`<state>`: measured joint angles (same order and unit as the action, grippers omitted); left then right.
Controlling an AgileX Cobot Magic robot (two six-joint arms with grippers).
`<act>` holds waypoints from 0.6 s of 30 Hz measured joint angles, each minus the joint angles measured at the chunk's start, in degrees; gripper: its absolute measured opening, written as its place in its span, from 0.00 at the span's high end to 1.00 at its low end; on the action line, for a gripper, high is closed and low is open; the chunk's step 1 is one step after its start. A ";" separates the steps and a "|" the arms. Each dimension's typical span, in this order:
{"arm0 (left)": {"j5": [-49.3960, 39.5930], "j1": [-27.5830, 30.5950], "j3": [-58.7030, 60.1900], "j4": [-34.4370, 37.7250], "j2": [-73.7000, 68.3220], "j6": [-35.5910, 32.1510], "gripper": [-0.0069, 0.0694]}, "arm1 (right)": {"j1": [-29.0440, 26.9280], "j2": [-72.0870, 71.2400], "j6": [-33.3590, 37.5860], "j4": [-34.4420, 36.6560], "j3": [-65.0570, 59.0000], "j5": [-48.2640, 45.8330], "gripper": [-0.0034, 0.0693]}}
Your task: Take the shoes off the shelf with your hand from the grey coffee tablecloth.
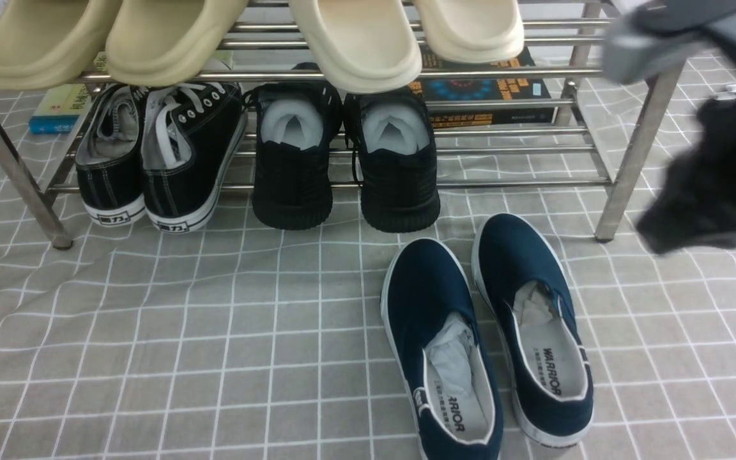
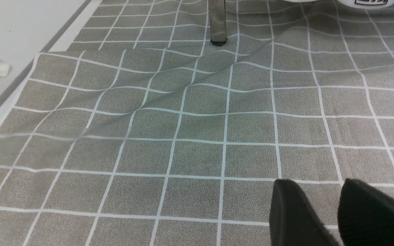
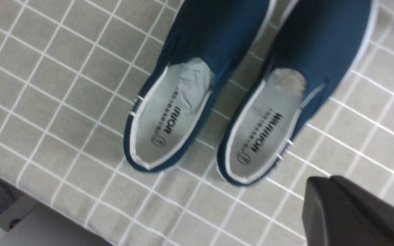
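Two navy blue canvas slip-on shoes [image 1: 534, 332] lie on the large grey-brown cloth with thin white grid lines [image 1: 214, 358], to the left of the bulky black right gripper [image 3: 325, 179] and apart from it. Their rounded toes point toward the shelf, their heels toward the camera side; the toes splay slightly apart. White rubber edges the soles, and crumpled pale paper fills the front of each opening. The white insoles carry dark print: "WARRIOR" reads whole on one, partly covered by paper on the other.

The cloth looks matte and woven, its lines bending over soft wrinkles. Beyond the shoes, to the hand's left, stands the two-tier rack of shiny steel tubes [image 1: 508, 185], with smooth round bars and flat, angled legs. It holds smooth beige foam slippers [image 1: 358, 45] above, and black canvas lace-ups [image 1: 195, 153] and textured black sneakers [image 1: 400, 166] below.

Raised above the cloth and blurred in the front view, the right arm [image 1: 719, 172] reaches in from the right. Its gripper is closed, with nothing in its fingers. The black left gripper [image 2: 320, 184] is parted over bare cloth.
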<state>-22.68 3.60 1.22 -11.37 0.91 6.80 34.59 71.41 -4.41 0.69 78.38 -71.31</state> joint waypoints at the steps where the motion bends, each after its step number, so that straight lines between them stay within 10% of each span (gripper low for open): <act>1: 0.00 0.00 0.00 0.00 0.00 0.00 0.59 | 0.00 -4.05 0.00 -0.69 -1.82 -0.05 0.98; 9: 0.00 0.00 0.00 0.00 0.00 0.00 0.59 | 0.00 -23.12 0.00 -2.94 -19.12 4.71 0.97; 18: 0.00 0.00 0.00 0.00 0.00 0.00 0.59 | 0.00 -33.62 0.00 -2.88 -47.71 49.47 0.96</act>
<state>-22.68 3.60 1.22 -11.37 0.91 6.80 34.59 37.79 -4.41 -2.19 30.67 -21.83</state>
